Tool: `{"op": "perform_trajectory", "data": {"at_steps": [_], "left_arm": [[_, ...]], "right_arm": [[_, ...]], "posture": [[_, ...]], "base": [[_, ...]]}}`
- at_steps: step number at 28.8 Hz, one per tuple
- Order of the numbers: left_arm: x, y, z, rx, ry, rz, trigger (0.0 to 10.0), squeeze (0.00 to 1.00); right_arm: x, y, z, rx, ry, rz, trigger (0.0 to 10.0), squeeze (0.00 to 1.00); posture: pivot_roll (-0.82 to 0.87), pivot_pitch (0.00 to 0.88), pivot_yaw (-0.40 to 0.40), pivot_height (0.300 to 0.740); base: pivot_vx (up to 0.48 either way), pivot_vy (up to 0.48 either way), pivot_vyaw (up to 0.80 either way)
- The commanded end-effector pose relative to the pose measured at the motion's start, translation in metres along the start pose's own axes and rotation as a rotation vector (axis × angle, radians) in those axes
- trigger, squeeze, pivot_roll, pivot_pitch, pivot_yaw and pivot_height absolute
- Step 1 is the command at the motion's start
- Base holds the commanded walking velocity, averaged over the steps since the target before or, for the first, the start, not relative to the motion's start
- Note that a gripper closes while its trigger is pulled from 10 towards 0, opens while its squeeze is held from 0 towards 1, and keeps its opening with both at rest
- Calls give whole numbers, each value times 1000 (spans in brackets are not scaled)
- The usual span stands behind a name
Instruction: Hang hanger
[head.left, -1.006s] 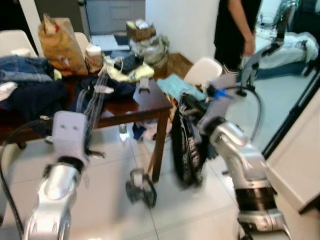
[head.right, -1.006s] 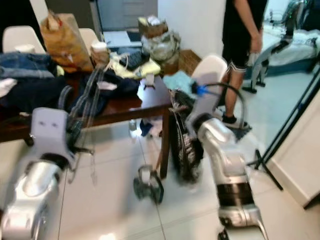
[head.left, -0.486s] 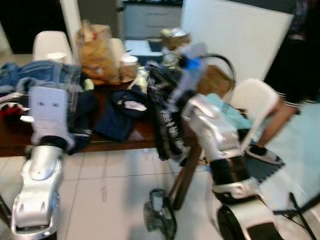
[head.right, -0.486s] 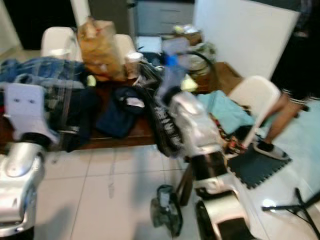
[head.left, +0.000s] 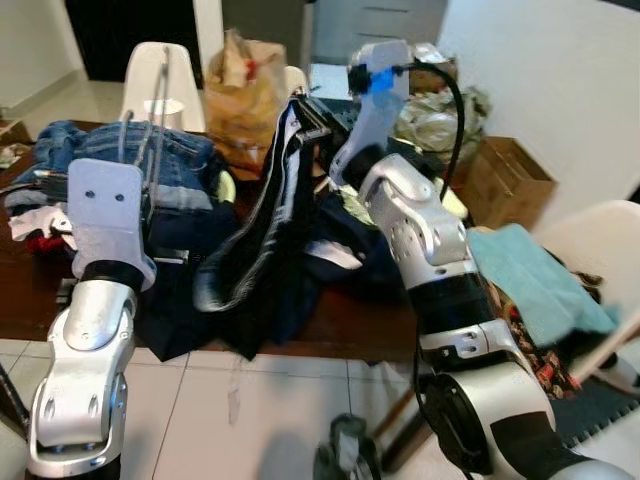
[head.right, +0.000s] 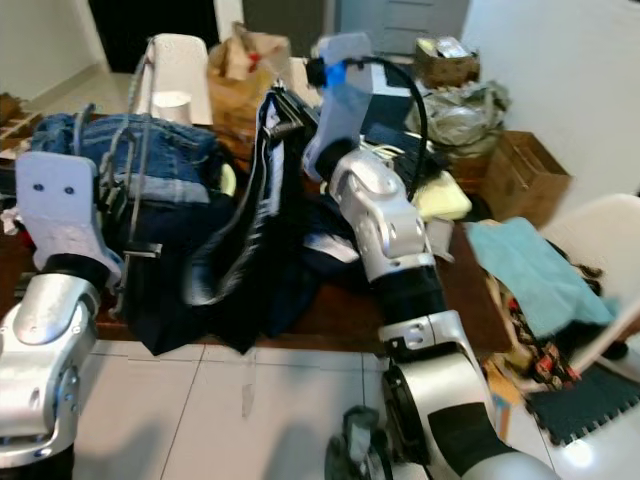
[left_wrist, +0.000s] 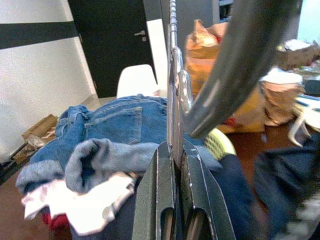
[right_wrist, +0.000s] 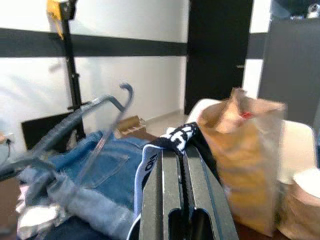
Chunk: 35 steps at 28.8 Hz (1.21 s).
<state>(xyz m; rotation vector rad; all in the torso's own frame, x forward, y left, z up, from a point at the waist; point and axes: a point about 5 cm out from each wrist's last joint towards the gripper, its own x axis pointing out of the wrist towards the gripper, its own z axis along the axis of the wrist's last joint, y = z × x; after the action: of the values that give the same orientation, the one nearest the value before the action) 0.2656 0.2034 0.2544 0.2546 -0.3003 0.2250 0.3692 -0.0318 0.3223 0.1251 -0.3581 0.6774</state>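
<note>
A grey hanger (head.right: 140, 120) stands upright over the pile of jeans, its hook (right_wrist: 123, 90) at the top. My left gripper (left_wrist: 175, 147) is shut on the hanger's stem, at the table's left side. To its right, above the middle of the table, my right gripper (right_wrist: 179, 150) is shut on the top of a black garment with white lettering (head.left: 270, 220). The garment hangs down from the fingers onto the clothes heaped on the dark wooden table (head.left: 350, 325). A grey band of it loops down toward the left arm.
Folded jeans (head.left: 175, 165), a brown paper bag (head.left: 245, 85) and bags crowd the tabletop. A white chair (head.left: 160, 70) stands behind the table. At the right are a cardboard box (head.left: 505, 175) and another white chair (head.left: 600, 250) with teal cloth (head.left: 530, 275).
The view has swung left from the table's corner to its top, and the person is out of frame. My right gripper has lifted the black garment from beside the table to above it.
</note>
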Motion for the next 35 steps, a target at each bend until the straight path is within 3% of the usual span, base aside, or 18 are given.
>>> {"op": "perform_trajectory", "data": {"at_steps": [1,6,8,14,17,19,22,23,27,29,30,31,32,35], "left_arm": [[-1,-5,4,-6,-7,-29,10000,0],[-2,-14,6,-23,-11,-73,10000,0],[-4,-24,8,-41,-24,-136,10000,0],[-5,-28,9,-48,-30,-161,10000,0],[-12,-48,25,-81,-86,-349,10000,0],[-14,-52,28,-85,-97,-391,10000,0],[-14,-50,30,-79,-101,-399,10000,0],[-13,-47,30,-63,-99,-380,10000,0],[-12,-45,29,-57,-97,-375,10000,0],[-10,-41,28,-46,-95,-352,10000,0],[-10,-41,28,-46,-95,-352,10000,0],[-9,-38,28,-42,-94,-338,10000,0],[-7,-35,28,-36,-92,-323,10000,0],[-6,-31,28,-28,-86,-301,10000,0]], "right_arm": [[1,-19,5,-109,9,-140,10000,0],[-3,-43,0,-247,87,-300,10000,0],[-11,-57,-5,-334,147,-377,10000,0],[-14,-62,-5,-376,161,-402,10000,0],[-30,-88,-8,-433,189,-476,10000,0],[-35,-95,-9,-445,203,-491,10000,0],[-40,-99,-15,-434,250,-414,10000,0],[-43,-94,-23,-421,306,-269,10000,0],[-44,-93,-26,-427,325,-227,10000,0],[-57,-86,-47,-499,494,-32,10000,0],[-57,-86,-47,-499,494,-32,10000,0],[-67,-81,-61,-510,595,69,10000,196],[-78,-76,-74,-513,688,166,10000,980],[-86,-68,-84,-491,738,245,10000,1000]], "posture": [[8,0,-73,740],[8,0,-73,740],[5,0,-73,740],[5,0,-73,740],[16,0,-82,740],[16,0,-82,740],[12,0,-82,740],[4,0,-80,740],[4,0,-80,740],[-7,0,-77,740],[-7,0,-77,740],[-10,0,-75,740],[-10,0,-76,740],[-8,0,-77,740]], "base": [[285,0,0],[171,0,0],[0,0,0],[0,0,0],[0,0,0],[0,0,0],[0,0,0],[0,0,0],[0,0,0],[0,0,0],[0,0,0],[0,0,0],[0,0,0],[0,0,0]]}}
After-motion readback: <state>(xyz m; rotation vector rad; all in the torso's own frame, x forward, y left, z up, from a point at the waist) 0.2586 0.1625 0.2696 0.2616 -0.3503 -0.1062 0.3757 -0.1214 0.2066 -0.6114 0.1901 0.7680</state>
